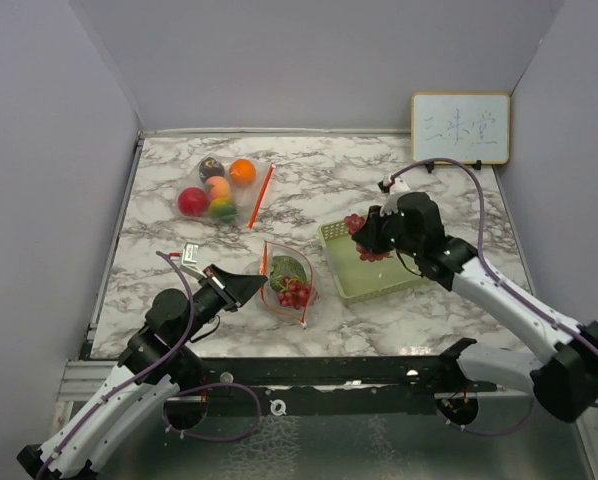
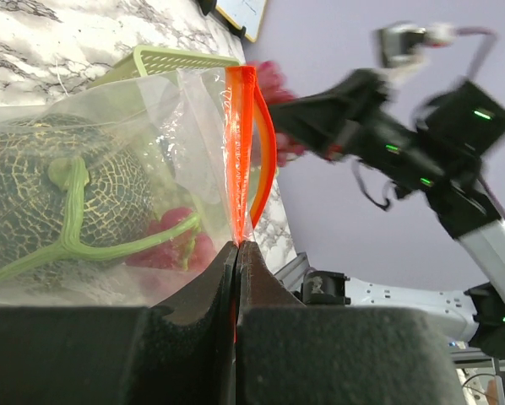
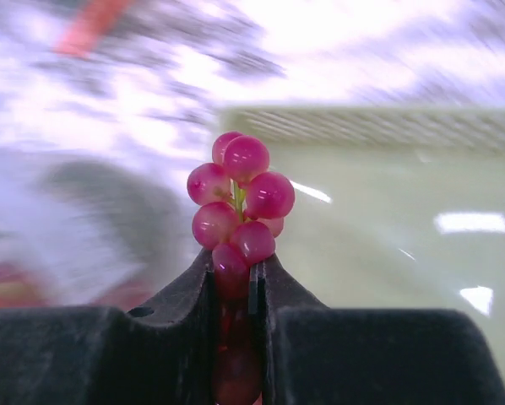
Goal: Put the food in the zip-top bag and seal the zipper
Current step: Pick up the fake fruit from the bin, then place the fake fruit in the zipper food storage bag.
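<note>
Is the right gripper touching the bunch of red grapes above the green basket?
Touching. The right wrist view shows the right gripper closed on the middle of the bunch of red grapes, with both fingers pressed against them and no gap.

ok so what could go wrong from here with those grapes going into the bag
The right claw grips the grape bunch only by its middle, so it may slip out on the way across.
The left claw holds the zip-top bag by a thin bit of orange zipper. The mouth looks narrow and the melon fills much of it, so the grapes could catch the rim or miss.
</note>
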Controlling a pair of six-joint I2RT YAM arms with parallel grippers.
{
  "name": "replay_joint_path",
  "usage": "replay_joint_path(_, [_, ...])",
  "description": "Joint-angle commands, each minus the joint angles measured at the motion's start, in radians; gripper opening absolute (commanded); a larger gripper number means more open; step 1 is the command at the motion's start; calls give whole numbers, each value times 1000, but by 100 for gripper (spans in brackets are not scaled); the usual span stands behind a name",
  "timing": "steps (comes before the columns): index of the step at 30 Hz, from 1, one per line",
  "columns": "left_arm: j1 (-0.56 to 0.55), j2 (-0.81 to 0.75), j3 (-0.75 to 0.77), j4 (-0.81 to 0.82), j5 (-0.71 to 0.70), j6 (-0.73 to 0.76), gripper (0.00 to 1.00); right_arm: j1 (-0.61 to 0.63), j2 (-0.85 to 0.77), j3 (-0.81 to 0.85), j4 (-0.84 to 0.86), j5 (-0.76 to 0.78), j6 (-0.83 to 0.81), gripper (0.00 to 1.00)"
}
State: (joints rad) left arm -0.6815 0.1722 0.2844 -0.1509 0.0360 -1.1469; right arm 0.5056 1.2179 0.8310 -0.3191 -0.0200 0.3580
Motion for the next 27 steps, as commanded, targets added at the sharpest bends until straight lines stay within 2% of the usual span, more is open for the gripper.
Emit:
replay_joint_path(1, [3,7,-1,17,-11,-12,0,193,-196,58,202,-286,30,4])
replay_joint_path(4, [3,28,10,29,-10,-14,0,356,-223,55,346,-327,59,4])
replay_joint_path(7, [3,36,25,27,-13,-10,0,472,-213,-9,567,-318,90,4])
replay_joint_path(13, [3,29,33,24,-19,-17,0,500,-60,-114,920,-260,182,4])
replay_joint_path(17, [3,24,32,38,-25,-26,0,519,53,-154,1047,-192,255,4])
replay_joint_path(22, [3,40,69,49,-37,-14,0,560,76,-191,968,45,293,4])
replay_joint_path(27, [2,65,145,51,-86,46,0,580,74,-134,747,185,287,4])
